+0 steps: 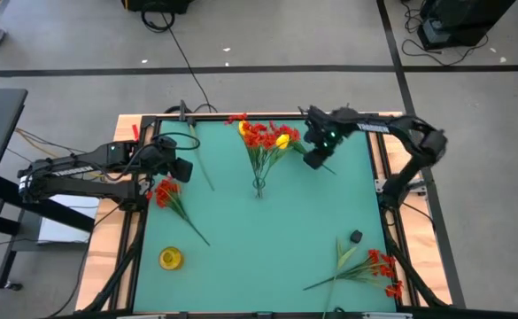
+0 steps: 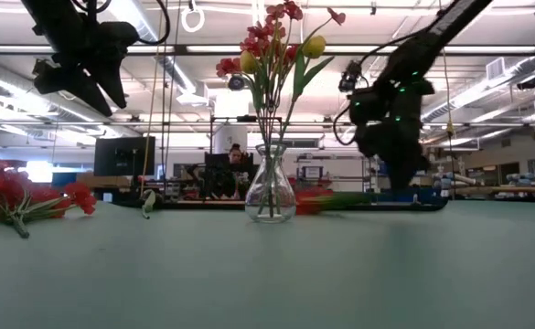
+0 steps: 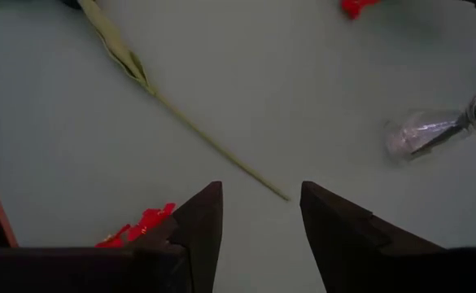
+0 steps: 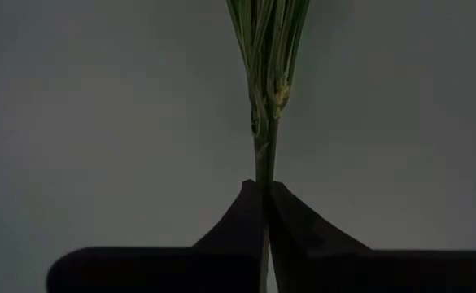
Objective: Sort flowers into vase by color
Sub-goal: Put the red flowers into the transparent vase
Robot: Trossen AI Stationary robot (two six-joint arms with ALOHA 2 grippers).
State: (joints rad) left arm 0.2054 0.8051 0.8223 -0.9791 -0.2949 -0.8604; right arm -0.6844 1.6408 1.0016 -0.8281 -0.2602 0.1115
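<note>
A clear glass vase stands mid-table holding red and yellow flowers. My right gripper is just right of that bunch, shut on a green stem. I cannot tell which blossom belongs to the stem. My left gripper hovers open at the table's left, raised above it. Red sprigs lie flat beside it. A bare green stem lies on the table ahead of its fingers. My right gripper pinches a green stem between its two fingers. The stem runs along the fingers and on past their tips, where narrow leaves fan out. A short stem end sticks out behind the gripper. The blossom end lies outside the wrist view.
More red sprigs lie at the near right corner. A round yellow object lies near left, and a small black object sits right of centre. Wooden rails frame the green mat. The mat in front of the vase is bare.
</note>
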